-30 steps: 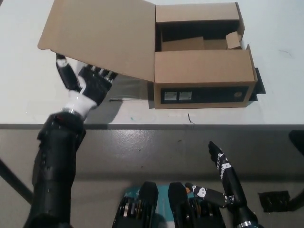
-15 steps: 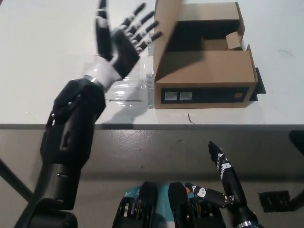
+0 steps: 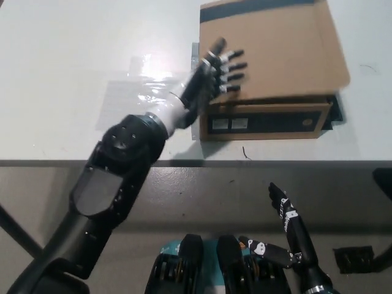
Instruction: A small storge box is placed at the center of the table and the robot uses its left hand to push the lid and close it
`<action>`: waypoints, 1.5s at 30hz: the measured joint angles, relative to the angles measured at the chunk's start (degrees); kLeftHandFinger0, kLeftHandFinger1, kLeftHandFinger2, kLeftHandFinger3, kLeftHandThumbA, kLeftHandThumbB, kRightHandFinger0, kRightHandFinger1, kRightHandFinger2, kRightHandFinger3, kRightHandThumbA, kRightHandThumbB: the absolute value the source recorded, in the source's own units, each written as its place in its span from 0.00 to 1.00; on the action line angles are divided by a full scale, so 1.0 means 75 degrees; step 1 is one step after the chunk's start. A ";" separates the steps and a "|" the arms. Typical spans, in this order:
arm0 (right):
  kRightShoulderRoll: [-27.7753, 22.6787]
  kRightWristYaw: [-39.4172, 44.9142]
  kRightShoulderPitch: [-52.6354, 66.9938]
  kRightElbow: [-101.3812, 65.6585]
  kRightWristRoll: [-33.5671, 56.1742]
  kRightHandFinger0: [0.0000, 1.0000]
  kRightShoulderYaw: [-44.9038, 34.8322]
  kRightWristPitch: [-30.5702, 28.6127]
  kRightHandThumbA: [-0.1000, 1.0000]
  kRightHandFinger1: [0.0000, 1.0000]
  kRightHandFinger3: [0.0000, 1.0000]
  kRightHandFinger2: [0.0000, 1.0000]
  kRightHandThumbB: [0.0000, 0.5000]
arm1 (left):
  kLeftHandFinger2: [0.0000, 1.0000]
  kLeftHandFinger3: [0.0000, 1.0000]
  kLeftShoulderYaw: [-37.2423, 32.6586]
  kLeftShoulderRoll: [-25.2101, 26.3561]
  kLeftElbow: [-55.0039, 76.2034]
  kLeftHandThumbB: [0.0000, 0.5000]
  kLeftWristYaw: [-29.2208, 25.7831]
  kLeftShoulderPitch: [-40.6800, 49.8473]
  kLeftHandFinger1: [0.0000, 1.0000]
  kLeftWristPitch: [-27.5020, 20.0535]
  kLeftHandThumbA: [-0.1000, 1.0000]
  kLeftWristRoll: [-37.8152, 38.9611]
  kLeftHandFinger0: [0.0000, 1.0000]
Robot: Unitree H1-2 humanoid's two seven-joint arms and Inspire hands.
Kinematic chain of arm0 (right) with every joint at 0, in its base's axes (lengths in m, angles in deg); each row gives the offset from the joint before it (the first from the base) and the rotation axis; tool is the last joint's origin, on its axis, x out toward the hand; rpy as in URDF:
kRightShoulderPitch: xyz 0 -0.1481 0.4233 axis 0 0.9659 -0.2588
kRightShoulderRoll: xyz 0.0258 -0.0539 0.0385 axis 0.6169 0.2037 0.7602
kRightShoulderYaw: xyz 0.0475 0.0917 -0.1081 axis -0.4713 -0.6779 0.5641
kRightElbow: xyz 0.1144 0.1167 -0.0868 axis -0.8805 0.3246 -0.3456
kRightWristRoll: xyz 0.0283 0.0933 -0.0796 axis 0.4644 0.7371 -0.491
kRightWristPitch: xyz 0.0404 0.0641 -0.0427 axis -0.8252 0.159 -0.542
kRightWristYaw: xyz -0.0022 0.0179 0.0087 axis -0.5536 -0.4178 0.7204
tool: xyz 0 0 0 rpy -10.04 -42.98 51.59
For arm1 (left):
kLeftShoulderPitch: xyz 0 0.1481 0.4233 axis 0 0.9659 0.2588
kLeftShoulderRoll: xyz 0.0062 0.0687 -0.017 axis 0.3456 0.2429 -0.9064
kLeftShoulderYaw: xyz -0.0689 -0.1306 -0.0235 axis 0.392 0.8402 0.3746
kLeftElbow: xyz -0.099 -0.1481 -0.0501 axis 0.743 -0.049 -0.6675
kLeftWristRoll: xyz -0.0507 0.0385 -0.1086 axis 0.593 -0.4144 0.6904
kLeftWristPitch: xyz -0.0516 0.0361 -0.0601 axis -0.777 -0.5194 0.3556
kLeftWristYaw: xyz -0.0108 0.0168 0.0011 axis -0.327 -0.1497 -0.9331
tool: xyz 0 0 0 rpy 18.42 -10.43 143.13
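The cardboard storage box (image 3: 263, 119) stands at the middle of the white table (image 3: 73, 67). Its brown lid (image 3: 282, 49) lies folded down over the top, covering the inside. My left hand (image 3: 211, 76) reaches across from the left with fingers spread, moving over the lid's left part near the hinge edge. It holds nothing. My black right hand (image 3: 288, 217) rests low at the bottom right, below the table's front edge, fingers apart and empty.
A shiny sheet of clear plastic lies on the table left of the box. A dark patch (image 3: 334, 110) shows beside the box's right end. The table's front edge (image 3: 196, 162) runs across the picture's middle.
The lid swung from lying open on the left, through upright, to down over the box. My left hand followed it up and to the right over the lid. The right hand stayed still.
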 measured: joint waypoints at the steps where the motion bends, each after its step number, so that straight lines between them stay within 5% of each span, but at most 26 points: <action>1: 0.0000 0.0000 0.0000 0.0000 0.0000 1.00 0.0000 0.0000 1.00 1.00 1.00 1.00 0.72 | 1.00 1.00 -0.0089 0.0013 0.0000 0.73 -0.0003 0.0001 1.00 -0.0042 1.00 -0.0098 1.00; 13: 0.0000 0.0000 -0.0086 -0.0015 0.0002 1.00 -0.0003 -0.0002 1.00 1.00 1.00 1.00 0.70 | 1.00 1.00 -0.1199 0.0569 0.0382 0.68 -0.0125 0.0162 1.00 -0.1385 1.00 -0.1973 1.00; 20: 0.0001 -0.0007 -0.0236 -0.0034 0.0001 1.00 -0.0004 -0.0007 1.00 1.00 1.00 1.00 0.68 | 1.00 1.00 -0.1113 0.0722 0.2204 0.83 -0.0140 0.2127 1.00 -0.2146 1.00 -0.2716 1.00; 22: 0.0001 -0.0007 -0.0236 -0.0035 0.0001 1.00 -0.0001 -0.0008 1.00 1.00 1.00 1.00 0.68 | 1.00 1.00 -0.0982 0.0715 0.2792 0.90 -0.0144 0.2843 1.00 -0.2259 1.00 -0.2794 1.00; 32: -0.0006 -0.0017 -0.0237 -0.0026 0.0000 1.00 0.0000 -0.0010 1.00 1.00 1.00 1.00 0.69 | 1.00 1.00 0.0108 0.0635 0.4668 0.87 -0.0343 0.5297 1.00 -0.2969 1.00 -0.3192 1.00; 45: -0.0003 -0.0045 -0.0236 -0.0024 0.0003 1.00 0.0004 -0.0010 1.00 1.00 1.00 1.00 0.68 | 1.00 1.00 0.1061 0.0640 0.2728 0.77 -0.0647 0.5716 1.00 -0.4060 1.00 -0.3690 1.00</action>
